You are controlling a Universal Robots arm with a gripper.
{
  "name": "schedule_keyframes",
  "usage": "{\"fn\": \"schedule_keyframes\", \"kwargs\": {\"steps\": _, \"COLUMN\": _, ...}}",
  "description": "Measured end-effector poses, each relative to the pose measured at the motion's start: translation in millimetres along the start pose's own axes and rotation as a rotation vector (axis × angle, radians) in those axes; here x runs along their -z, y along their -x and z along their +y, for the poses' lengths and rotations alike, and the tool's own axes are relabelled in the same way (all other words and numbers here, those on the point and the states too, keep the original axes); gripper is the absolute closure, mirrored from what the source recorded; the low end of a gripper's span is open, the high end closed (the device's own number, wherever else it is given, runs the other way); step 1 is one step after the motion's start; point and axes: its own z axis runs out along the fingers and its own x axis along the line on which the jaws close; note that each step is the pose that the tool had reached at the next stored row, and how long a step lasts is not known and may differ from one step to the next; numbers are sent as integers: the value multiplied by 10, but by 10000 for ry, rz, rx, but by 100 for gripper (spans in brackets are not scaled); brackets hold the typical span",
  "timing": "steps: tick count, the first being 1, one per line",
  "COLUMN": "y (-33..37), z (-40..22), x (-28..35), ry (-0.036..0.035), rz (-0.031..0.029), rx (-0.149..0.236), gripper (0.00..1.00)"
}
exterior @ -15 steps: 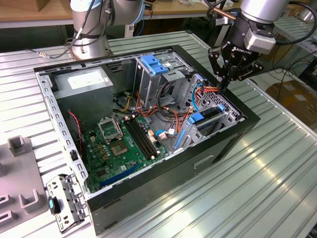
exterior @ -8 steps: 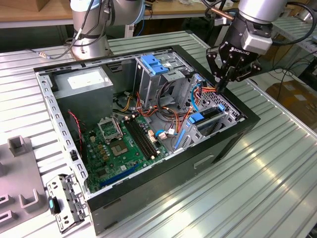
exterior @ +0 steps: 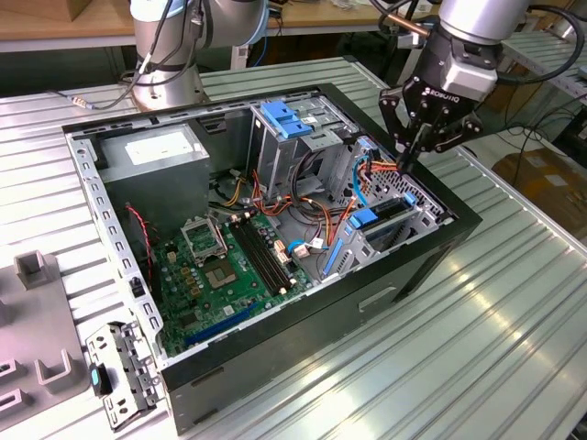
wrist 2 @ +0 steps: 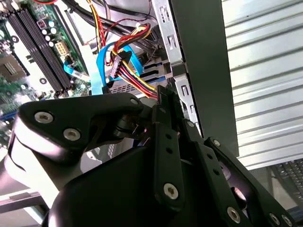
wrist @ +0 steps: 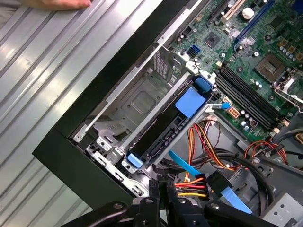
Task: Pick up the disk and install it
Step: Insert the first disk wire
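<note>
The disk (exterior: 383, 218) stands on edge in a slot of the drive cage at the open computer case's corner, on the exterior view's right. In the first wrist view the disk (wrist: 165, 126) shows a dark edge, blue rail ends and a blue tab. My gripper (exterior: 404, 163) hangs just above the case's far-right rim, beyond the disk, over the bundle of red, yellow and orange cables (exterior: 381, 168). Its fingers are nearly shut, on the cables. The gripper's (wrist: 163, 183) tips sit close to the cable plug (wrist: 189, 182); the second wrist view has the gripper (wrist 2: 165, 92) right by the same wires.
The black case (exterior: 303, 321) holds a green motherboard (exterior: 225, 266), a grey box with a white sticker (exterior: 151, 151) and a grey cage topped by a blue latch bracket (exterior: 284, 119). Grey fixtures (exterior: 37, 312) and a metal bracket (exterior: 119, 371) lie at the exterior view's left. A hand (wrist: 57, 4) rests on the ribbed table.
</note>
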Motion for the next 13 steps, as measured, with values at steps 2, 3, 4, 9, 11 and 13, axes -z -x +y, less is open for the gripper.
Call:
{"fn": "schedule_keyframes", "kwargs": {"steps": 2, "y": 1, "z": 1, "x": -1, "ry": 10, "rz": -5, "rx": -240, "gripper": 83}}
{"fn": "schedule_keyframes", "kwargs": {"steps": 3, "y": 1, "z": 1, "x": -1, "ry": 11, "rz": -6, "rx": -242, "gripper": 83}}
{"fn": "schedule_keyframes", "kwargs": {"steps": 4, "y": 1, "z": 1, "x": -1, "ry": 11, "rz": -6, "rx": -243, "gripper": 83}}
{"fn": "schedule_keyframes", "kwargs": {"steps": 9, "y": 1, "z": 1, "x": -1, "ry": 11, "rz": -5, "rx": -245, "gripper": 83}}
{"fn": "schedule_keyframes", "kwargs": {"steps": 11, "y": 1, "z": 1, "x": 0, "ry": 11, "rz": -5, "rx": -246, "gripper": 83}}
{"fn": "schedule_keyframes", "kwargs": {"steps": 13, "y": 1, "z": 1, "x": -1, "ry": 11, "rz": -6, "rx": -247, "gripper": 83}}
